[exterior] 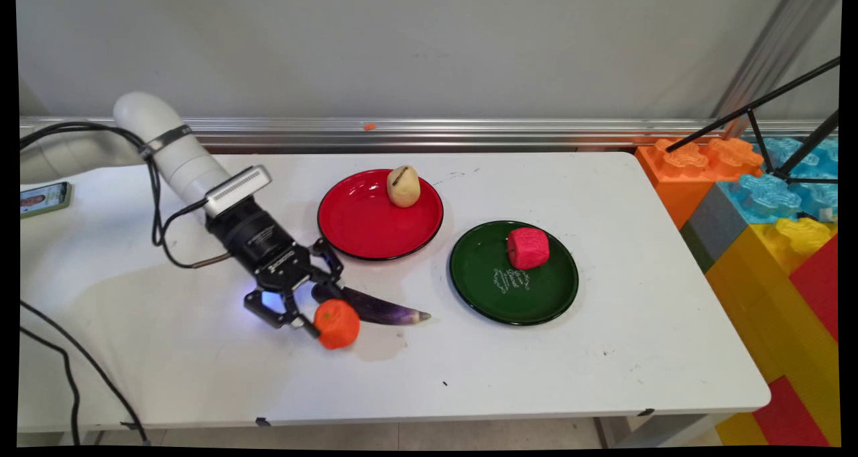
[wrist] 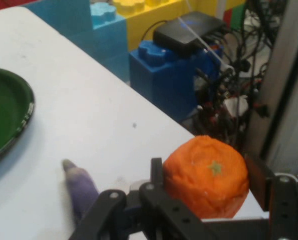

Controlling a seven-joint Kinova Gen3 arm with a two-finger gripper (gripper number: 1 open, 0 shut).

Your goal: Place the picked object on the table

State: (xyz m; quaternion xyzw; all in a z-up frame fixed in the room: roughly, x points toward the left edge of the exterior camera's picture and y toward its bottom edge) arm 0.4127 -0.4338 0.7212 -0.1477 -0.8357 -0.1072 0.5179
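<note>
My gripper (exterior: pixel 323 313) reaches low over the table's front left, shut on an orange toy tangerine (exterior: pixel 337 323). In the hand view the tangerine (wrist: pixel 207 175) sits squeezed between both fingers (wrist: pixel 156 167). A purple eggplant (exterior: pixel 382 307) lies on the table just behind the tangerine, its tip pointing right; the hand view shows the eggplant (wrist: pixel 80 187) to the left of the fingers. Further right is a green plate (exterior: pixel 472 289) with a red fruit (exterior: pixel 528 248) on it. A red plate (exterior: pixel 362 226) behind holds a pear (exterior: pixel 403 186).
A phone (exterior: pixel 44 198) lies at the table's far left edge. Large coloured foam blocks (exterior: pixel 757 209) and black tripod legs (exterior: pixel 764 142) stand off the right end. Black cables (exterior: pixel 67 370) hang at the front left. In the hand view the green plate (wrist: pixel 8 115) lies left.
</note>
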